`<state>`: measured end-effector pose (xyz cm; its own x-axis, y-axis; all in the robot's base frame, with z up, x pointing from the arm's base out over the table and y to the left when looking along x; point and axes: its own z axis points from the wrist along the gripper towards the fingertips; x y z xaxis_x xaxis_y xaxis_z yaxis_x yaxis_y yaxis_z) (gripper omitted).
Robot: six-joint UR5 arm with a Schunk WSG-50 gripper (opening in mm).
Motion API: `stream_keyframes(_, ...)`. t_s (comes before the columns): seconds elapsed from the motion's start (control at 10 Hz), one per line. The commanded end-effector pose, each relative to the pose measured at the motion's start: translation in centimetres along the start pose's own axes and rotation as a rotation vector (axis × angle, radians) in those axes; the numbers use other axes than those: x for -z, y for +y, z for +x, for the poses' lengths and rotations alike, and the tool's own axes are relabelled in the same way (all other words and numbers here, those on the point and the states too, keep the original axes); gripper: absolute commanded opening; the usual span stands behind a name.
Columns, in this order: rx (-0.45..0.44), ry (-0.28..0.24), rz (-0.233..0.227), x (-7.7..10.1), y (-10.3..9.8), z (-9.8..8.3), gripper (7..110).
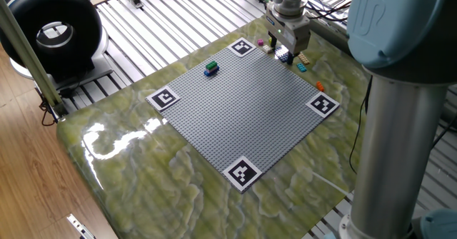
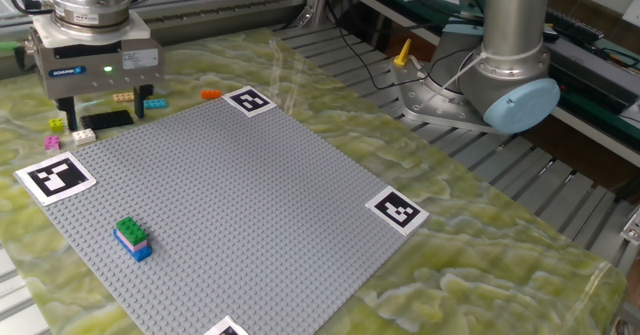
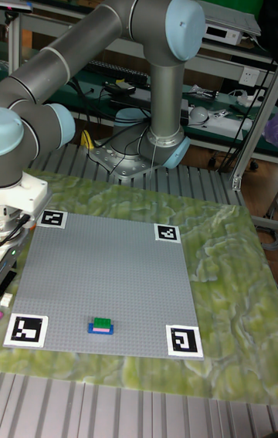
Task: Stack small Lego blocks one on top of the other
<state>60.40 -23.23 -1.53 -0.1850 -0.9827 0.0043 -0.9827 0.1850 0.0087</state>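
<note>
Gripper (image 2: 98, 113) — fingers parted, a dark Lego plate between them — low over loose small Lego blocks (image 2: 84, 134) beside the baseplate (image 2: 230, 205).

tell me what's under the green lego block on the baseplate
The green block sits on a pink layer above a blue brick, stacked on the grey baseplate. Studs beneath the stack are covered.
</note>
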Motion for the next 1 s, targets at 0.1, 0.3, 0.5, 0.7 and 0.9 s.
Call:
stream_keyframes(0.1,-0.023,-0.017,-0.007,0.18,0.02,0.01,66)
stream_keyframes(0.3,-0.025,-0.018,-0.009,0.14,0.03,-0.02,66)
stream_keyframes(0.5,-0.023,-0.019,-0.011,0.09,0.04,-0.06,66)
stream_keyframes(0.7,-0.026,-0.020,-0.013,0.06,0.07,-0.11,66)
stream_keyframes(0.9,-0.049,-0.019,-0.025,0.10,0.40,-0.09,66)
